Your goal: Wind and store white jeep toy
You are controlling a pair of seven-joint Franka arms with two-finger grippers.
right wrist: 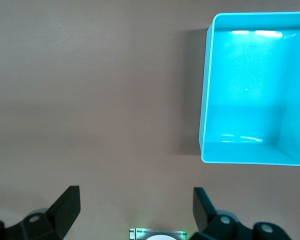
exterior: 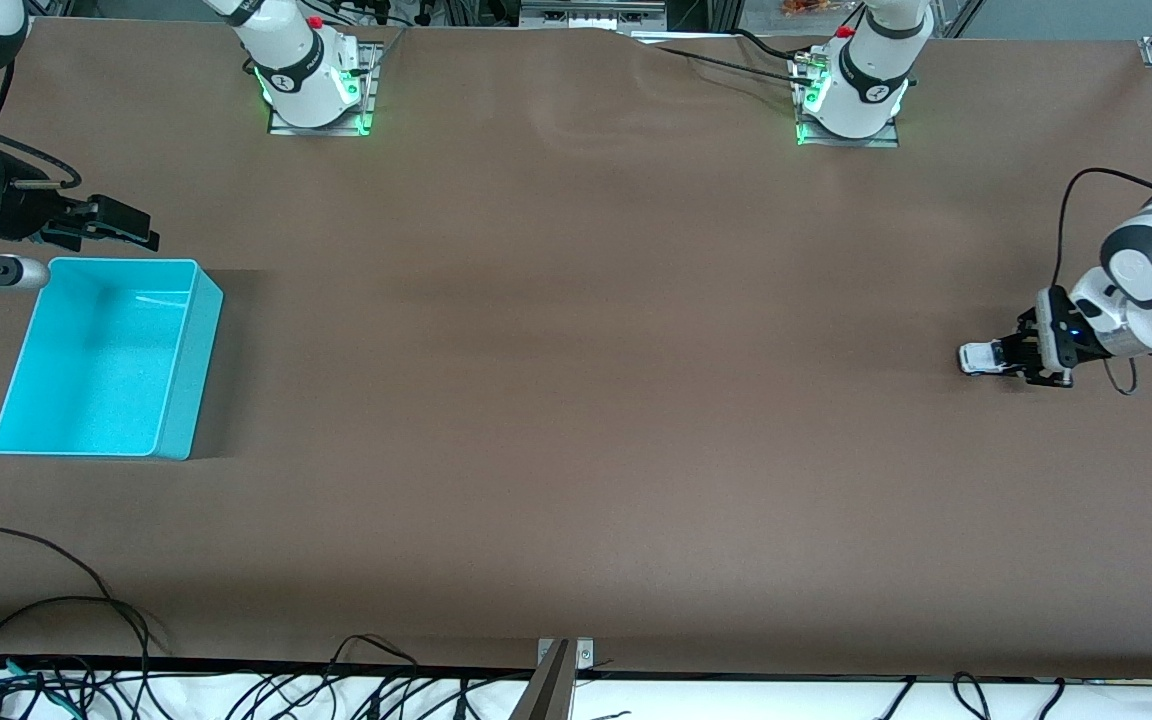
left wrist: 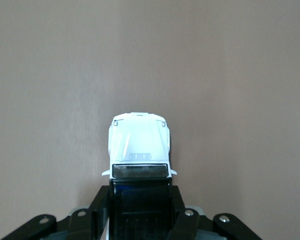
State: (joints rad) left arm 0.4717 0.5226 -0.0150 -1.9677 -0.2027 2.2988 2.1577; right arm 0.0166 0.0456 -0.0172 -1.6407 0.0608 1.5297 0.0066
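Observation:
The white jeep toy (exterior: 978, 357) is low at the brown table top, at the left arm's end. My left gripper (exterior: 1018, 357) is shut on its black rear half. In the left wrist view the white hood of the jeep toy (left wrist: 139, 140) sticks out ahead of my left gripper (left wrist: 140, 205), and the black fingers (left wrist: 101, 206) press on both sides of the dark roof. My right gripper (exterior: 141, 228) hangs open and holds nothing, over the table just past the cyan bin's rim, toward the robots' bases. Its spread fingers (right wrist: 65, 209) show in the right wrist view.
The cyan bin (exterior: 191, 370) stands with nothing in it at the right arm's end of the table, and its rim (right wrist: 205, 100) shows in the right wrist view. Loose cables (exterior: 56, 660) lie along the table edge nearest the front camera. The arm bases (exterior: 316, 90) stand at the farthest edge.

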